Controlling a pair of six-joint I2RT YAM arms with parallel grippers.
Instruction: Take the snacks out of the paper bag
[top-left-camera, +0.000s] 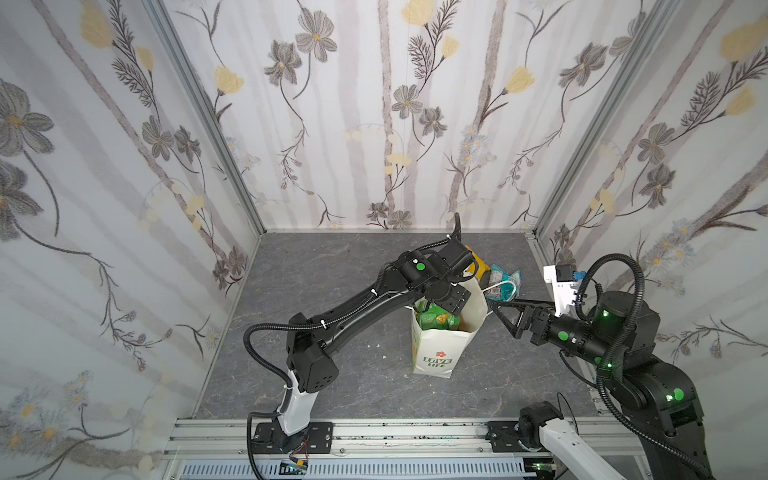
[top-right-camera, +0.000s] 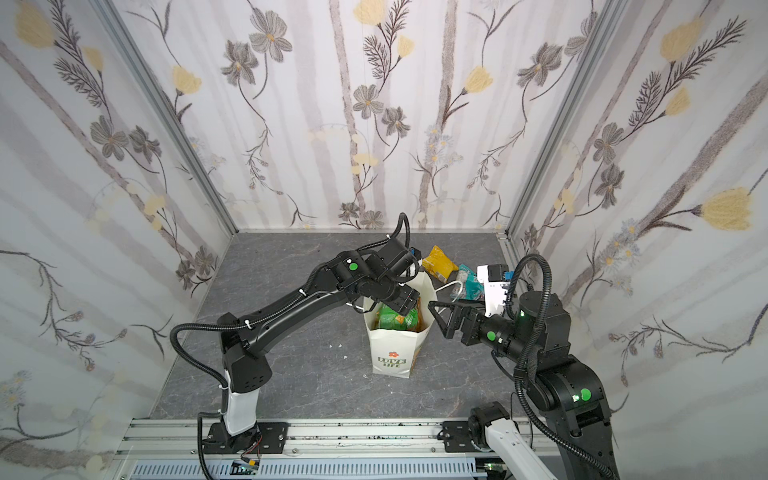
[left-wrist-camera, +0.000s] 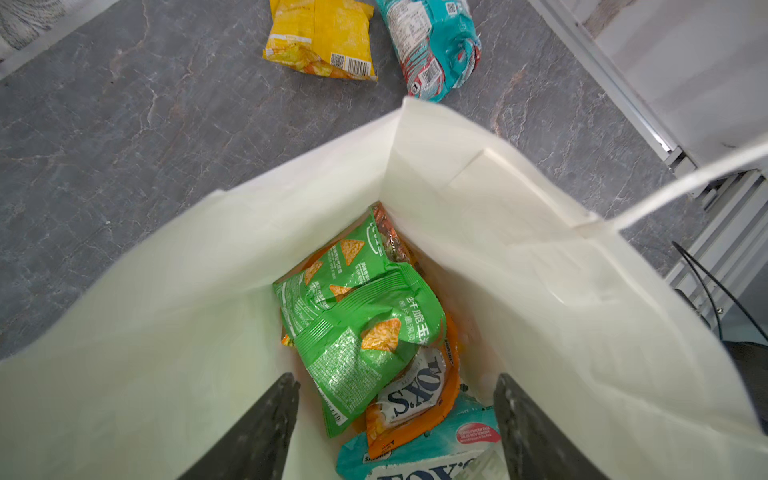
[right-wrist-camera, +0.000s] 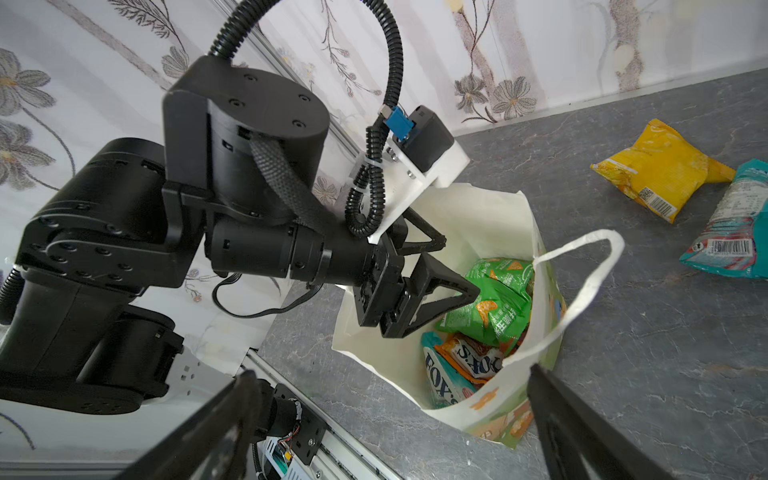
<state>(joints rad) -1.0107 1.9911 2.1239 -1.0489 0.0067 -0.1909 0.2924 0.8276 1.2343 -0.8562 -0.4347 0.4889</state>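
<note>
Left wrist view: we see the left gripper (left-wrist-camera: 397, 378) with jaws spread inside the mouth of the paper bag (left-wrist-camera: 174, 332), over a green packet (left-wrist-camera: 357, 328) among other snacks (left-wrist-camera: 415, 399). The right gripper (right-wrist-camera: 392, 372) gapes wide just beside the bag. A yellow packet (left-wrist-camera: 320, 37) and a teal packet (left-wrist-camera: 436, 45) lie on the table (left-wrist-camera: 124, 124) beyond.

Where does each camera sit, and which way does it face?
Top views: high behind both arms, looking down past them at the bag.
Left wrist: over the bag, looking into it; left gripper shows.
Right wrist: beside the bag, facing the left gripper; right gripper shows.
Shared: both wrist views show the yellow packet.
</note>
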